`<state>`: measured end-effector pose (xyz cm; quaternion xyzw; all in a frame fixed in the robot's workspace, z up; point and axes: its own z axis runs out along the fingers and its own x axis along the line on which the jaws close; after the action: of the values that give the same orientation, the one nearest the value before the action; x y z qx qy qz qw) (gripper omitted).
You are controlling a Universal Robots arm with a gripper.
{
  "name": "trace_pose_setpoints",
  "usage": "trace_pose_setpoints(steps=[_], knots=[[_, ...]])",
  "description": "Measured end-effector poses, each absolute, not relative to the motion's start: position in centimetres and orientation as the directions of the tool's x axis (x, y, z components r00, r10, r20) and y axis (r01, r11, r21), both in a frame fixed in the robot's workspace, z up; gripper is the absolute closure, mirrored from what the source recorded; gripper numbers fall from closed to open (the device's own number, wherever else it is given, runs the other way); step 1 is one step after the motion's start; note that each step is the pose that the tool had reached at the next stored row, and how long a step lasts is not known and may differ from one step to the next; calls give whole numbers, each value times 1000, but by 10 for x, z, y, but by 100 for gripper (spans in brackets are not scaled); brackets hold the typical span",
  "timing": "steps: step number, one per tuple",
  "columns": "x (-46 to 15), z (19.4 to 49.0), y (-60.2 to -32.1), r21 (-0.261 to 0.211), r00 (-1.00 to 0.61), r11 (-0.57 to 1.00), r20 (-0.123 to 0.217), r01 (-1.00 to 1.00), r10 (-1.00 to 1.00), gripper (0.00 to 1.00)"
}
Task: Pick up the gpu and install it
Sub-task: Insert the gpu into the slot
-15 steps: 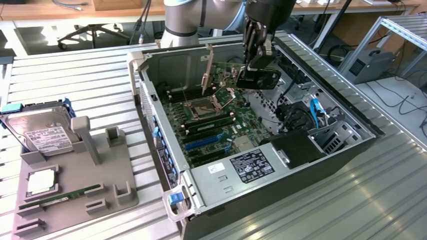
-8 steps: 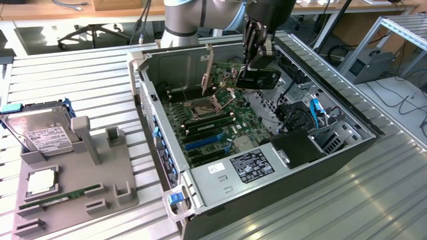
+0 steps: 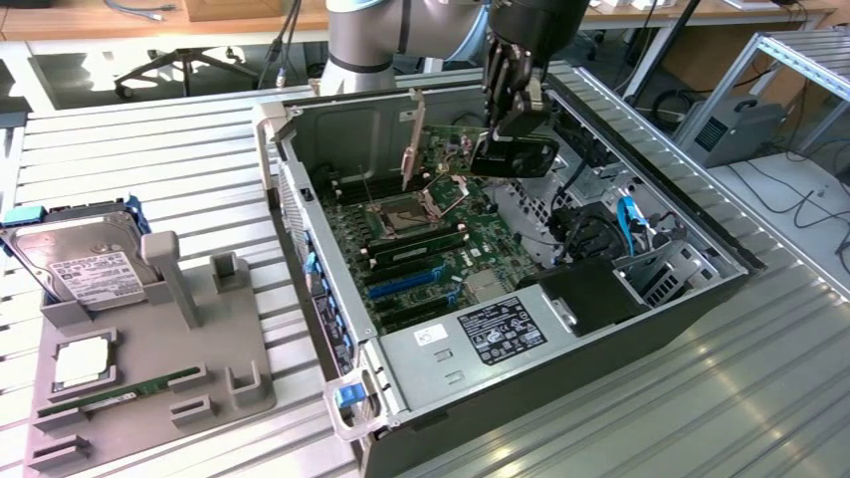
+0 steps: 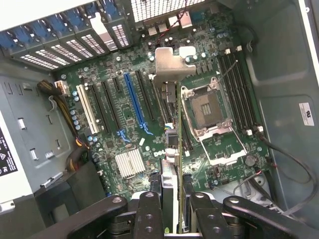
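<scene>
Gpu (image 3: 445, 144) clamped edge-on in the gripper (image 3: 512, 149) inside the open steel case (image 3: 558, 339).
Exterior view's left: one grey plastic tray (image 3: 159, 368) with one silver hard drive (image 3: 87, 269), one square processor (image 3: 83, 360), one green RAM stick (image 3: 119, 391). Right: two black fingers (image 4: 149, 214) pinch the thin flat card, long axis along the motherboard (image 4: 129, 129), silver bracket toward the case's rear wall.

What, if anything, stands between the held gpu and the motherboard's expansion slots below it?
Nothing visible does. The gripper holds the gpu edge-down over the motherboard; the blue slot and its neighbours lie bare, cables off to the sides.
</scene>
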<state>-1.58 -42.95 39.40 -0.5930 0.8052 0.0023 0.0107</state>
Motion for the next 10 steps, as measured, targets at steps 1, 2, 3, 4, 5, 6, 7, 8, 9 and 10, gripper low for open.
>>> trace_pose_setpoints(steps=[1, 2, 3, 4, 5, 6, 7, 8, 9, 10], knots=[[-16, 394, -429, -9, -294, 294, -20, -956, -956, 73], [-16, 394, -429, -9, -292, 292, -20, -956, -956, 73], [-16, 394, -429, -9, -291, 291, -20, -957, -957, 73], [-16, 394, -429, -9, -289, 289, -20, -957, -957, 73], [-16, 394, -429, -9, -287, 287, -20, -958, -958, 73], [-16, 394, -429, -9, -286, 286, -19, -958, -958, 73], [-16, 394, -429, -9, -284, 285, -19, -959, -958, 73], [-16, 394, -429, -9, -282, 282, -19, -959, -959, 73], [-16, 394, -429, -9, -280, 280, -19, -960, -960, 73], [-16, 394, -429, -9, -279, 279, -19, -960, -960, 73]])
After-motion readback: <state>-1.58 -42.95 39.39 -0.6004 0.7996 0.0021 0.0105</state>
